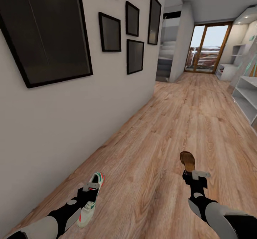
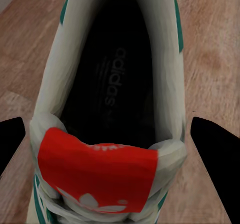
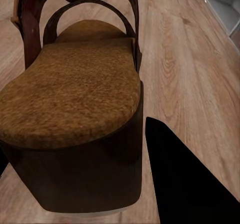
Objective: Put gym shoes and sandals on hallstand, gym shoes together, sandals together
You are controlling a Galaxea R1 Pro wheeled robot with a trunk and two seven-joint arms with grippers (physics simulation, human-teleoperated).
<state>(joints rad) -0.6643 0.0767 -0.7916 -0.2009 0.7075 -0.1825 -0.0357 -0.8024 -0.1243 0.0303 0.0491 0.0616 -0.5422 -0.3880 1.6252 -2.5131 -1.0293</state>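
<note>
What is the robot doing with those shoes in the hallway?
The robot is carrying two shoes down a hallway. Its left gripper is closed on a white sneaker with green and red trim, and its right gripper is closed on a brown sandal. Both shoes are held above the wooden floor. The pale shoe rack is ahead on the right, so neither shoe is on it yet.

Left tool (image 1: 91, 186) grips a sneaker (image 1: 91, 200), right tool (image 1: 195, 175) a sandal (image 1: 187, 160).
</note>
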